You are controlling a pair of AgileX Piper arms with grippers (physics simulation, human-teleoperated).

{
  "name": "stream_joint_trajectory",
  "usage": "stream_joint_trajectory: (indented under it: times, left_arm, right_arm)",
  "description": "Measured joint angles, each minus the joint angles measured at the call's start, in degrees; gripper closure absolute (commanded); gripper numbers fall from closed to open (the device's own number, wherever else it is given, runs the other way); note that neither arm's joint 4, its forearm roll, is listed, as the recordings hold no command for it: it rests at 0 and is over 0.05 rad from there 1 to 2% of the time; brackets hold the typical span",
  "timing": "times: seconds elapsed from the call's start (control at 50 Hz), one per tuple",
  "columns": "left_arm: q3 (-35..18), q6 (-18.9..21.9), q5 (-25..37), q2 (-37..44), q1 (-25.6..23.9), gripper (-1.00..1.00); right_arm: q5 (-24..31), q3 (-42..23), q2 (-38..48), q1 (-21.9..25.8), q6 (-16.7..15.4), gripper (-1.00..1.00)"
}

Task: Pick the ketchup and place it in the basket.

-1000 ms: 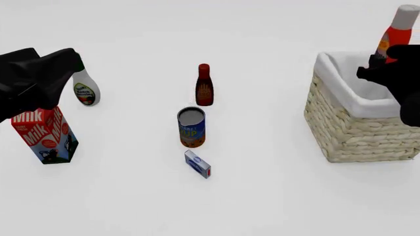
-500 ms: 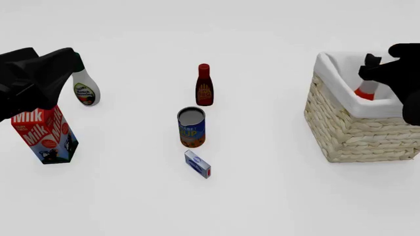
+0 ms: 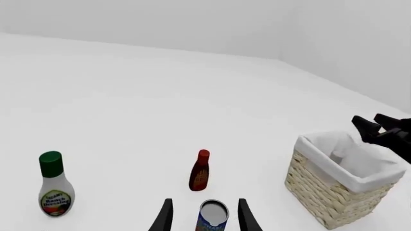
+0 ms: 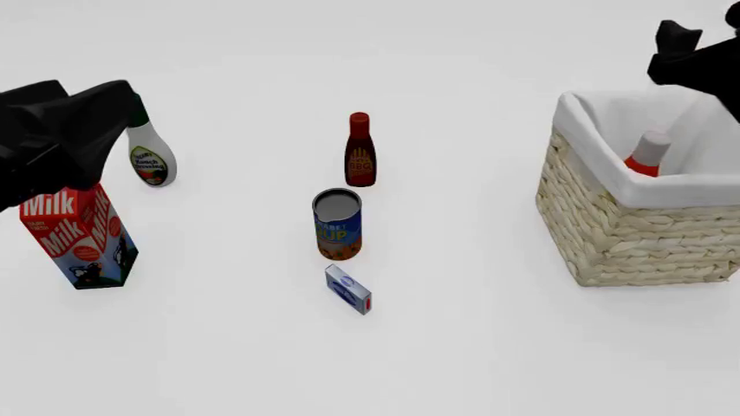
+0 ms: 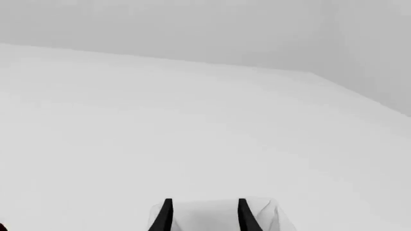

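While your left gripper [image 3: 202,217] hangs with its fingers spread and nothing between them, near the milk carton [image 4: 79,238] and ranch bottle [image 4: 151,156], the work lies at the right. The ketchup [image 4: 647,156] sits inside the basket [image 4: 625,238], cap up. Your right gripper [image 5: 202,214] is parted and empty above the rim. I judge the placing done; you need only draw that arm clear.

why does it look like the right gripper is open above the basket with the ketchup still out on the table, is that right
Not quite. The right gripper is open above the basket, but the ketchup is not on the table: it lies inside the basket, cap showing against the white lining. The front view shows it.
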Motion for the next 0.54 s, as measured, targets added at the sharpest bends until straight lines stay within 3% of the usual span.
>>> stream_joint_trajectory:
  times: [0.32, 0.54]
  left_arm:
    - [0.9, -0.7, -0.7, -0.3, 0.1, -1.00]
    - [1.7, -1.3, -1.9, 0.1, 0.1, -1.00]
  right_arm:
    - [2.7, 4.7, -10.3, 5.2, -0.5, -1.00]
    - [2.1, 10.6, -16.2, 10.1, -3.0, -1.00]
